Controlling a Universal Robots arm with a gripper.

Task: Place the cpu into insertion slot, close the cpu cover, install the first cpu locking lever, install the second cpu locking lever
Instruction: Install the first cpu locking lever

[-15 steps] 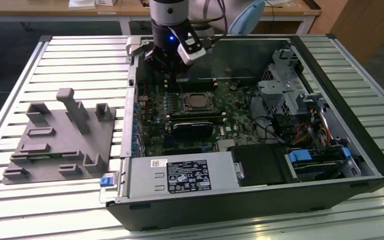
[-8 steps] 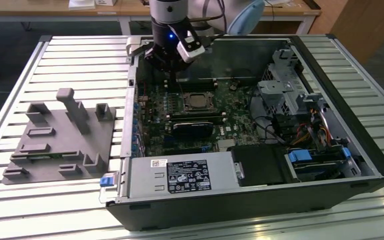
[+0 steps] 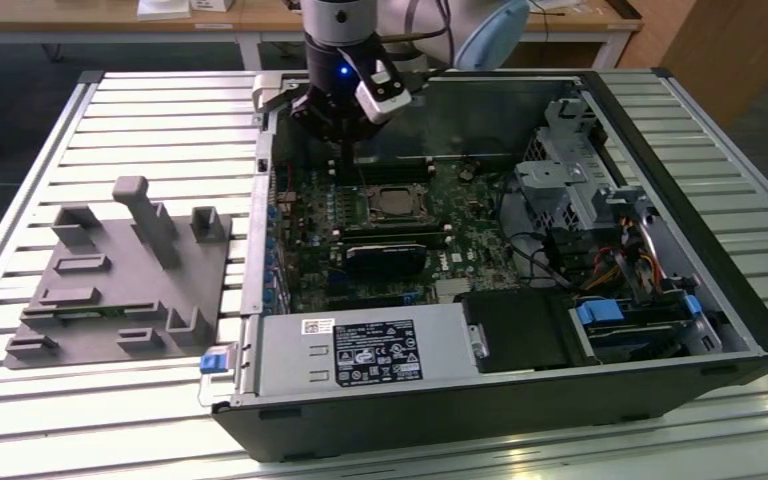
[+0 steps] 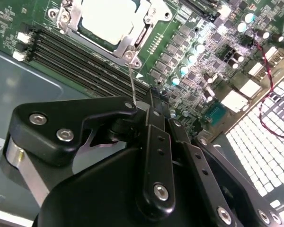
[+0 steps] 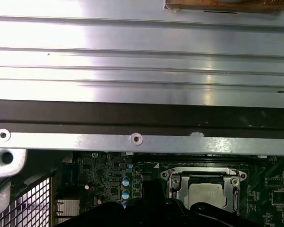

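Observation:
The cpu [image 4: 109, 21] lies in the insertion slot [image 3: 369, 193] on the green motherboard, its silver-grey top showing through the window of the cpu cover [image 4: 132, 45]. The cover is folded flat over it. A thin wire locking lever [image 4: 131, 80] rises from the socket's corner up to my gripper [image 4: 143, 101], which hangs just above the board beside the socket, fingers shut on nothing. In the exterior view the gripper [image 3: 344, 135] is inside the open computer case, behind the socket. The first wrist view shows the cpu [image 5: 206, 194] under the cover [image 5: 203, 172].
Long black memory slots [image 4: 85, 61] run beside the socket. A black card [image 3: 384, 258], a power supply [image 3: 357, 350] and a drive cage [image 3: 564, 180] with cables stand in the case. The case's metal edge [image 5: 132, 139] is close. A grey fixture [image 3: 117, 270] lies at the exterior view's left.

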